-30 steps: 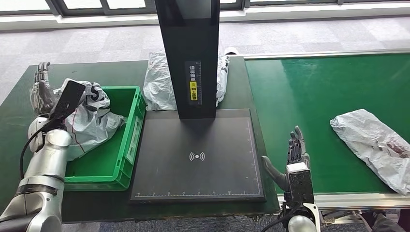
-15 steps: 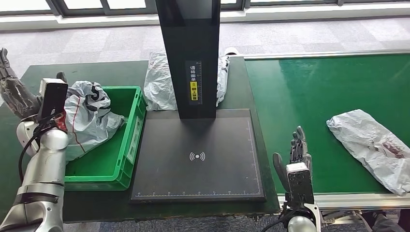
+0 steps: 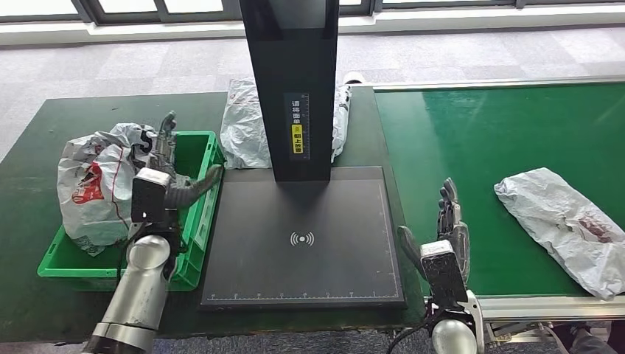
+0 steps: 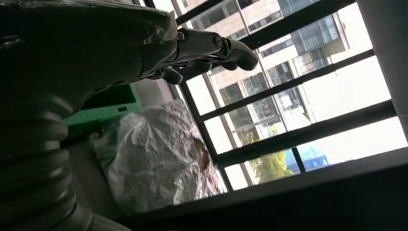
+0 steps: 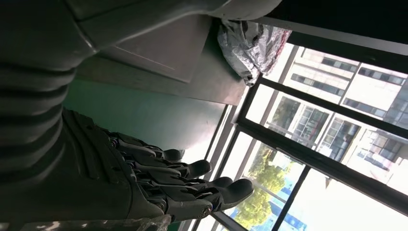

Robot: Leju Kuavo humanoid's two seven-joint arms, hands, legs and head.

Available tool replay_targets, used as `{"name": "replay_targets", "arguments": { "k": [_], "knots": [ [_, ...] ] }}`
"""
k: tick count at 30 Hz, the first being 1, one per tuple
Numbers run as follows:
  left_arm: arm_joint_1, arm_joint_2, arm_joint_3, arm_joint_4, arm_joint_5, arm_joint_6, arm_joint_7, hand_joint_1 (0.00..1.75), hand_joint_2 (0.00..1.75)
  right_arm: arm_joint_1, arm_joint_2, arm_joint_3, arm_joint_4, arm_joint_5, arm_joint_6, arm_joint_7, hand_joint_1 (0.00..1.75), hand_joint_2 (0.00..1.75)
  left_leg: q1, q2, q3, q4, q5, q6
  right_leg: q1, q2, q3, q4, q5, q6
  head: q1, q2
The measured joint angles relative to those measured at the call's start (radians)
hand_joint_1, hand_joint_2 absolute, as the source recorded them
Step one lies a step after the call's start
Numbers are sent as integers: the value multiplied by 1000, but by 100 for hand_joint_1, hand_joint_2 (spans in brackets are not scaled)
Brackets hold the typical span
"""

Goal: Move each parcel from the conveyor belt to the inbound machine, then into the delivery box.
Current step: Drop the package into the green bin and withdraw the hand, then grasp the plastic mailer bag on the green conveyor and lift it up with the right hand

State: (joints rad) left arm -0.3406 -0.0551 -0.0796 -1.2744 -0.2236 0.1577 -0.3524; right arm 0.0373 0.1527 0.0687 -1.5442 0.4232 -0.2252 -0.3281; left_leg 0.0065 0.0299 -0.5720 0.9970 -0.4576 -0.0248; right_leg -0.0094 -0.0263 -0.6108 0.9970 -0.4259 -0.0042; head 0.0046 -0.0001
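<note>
Parcel point(image 3: 573, 222) on belt point(image 3: 486, 140), cut off at frame edge.

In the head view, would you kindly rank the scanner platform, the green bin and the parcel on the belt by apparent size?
1. Scanner platform, clearly largest.
2. Green bin, though a bag and the left hand cover part of it.
3. Parcel on the belt, cut off at the frame's edge, so this is less sure.

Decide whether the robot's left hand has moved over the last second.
Yes: the left hand swung rightward, from beyond the green crate's left side to its right rim.
</note>
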Motion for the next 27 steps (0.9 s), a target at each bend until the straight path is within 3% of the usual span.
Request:
{"name": "replay_targets", "arguments": {
  "k": [7, 11, 17, 21, 27],
  "knots": [
    [24, -50, -88, 0, 46, -21, 12, 0, 175, -32, 16, 9, 15, -8, 16, 0, 0, 175, 0, 0, 0, 0, 0, 0, 0, -1, 0, 0, 0, 0, 0, 0],
    [-3, -96, -154, 72, -15, 38, 12, 0, 0, -93, 26, 50, 60, -12, 14, 7, 0, 175, 0, 0, 0, 0, 1, 0, 1, -1, 0, 0, 1, 0, 0, 0],
    [-87, -143, -220, 205, -68, 106, 7, 0, 0, -210, 26, 95, 179, -35, -22, 14, 0, 175, 0, 0, 0, 1, 2, 2, 0, -1, 0, 0, 2, 2, 0, 0],
    [-101, -153, -230, 248, -68, 127, 9, 0, 175, -233, 24, 110, 225, 17, -104, 26, 0, 175, 0, -1, 0, 1, 2, 2, 0, -1, 0, 0, 2, 2, 0, 0],
    [-116, -158, -225, 292, -67, 190, 20, 0, 175, -252, 9, 114, 297, 171, -284, 75, 0, 175, 0, -1, -1, 1, 1, 2, 0, -1, 0, 0, 2, 2, 0, 0]
  ]
}}
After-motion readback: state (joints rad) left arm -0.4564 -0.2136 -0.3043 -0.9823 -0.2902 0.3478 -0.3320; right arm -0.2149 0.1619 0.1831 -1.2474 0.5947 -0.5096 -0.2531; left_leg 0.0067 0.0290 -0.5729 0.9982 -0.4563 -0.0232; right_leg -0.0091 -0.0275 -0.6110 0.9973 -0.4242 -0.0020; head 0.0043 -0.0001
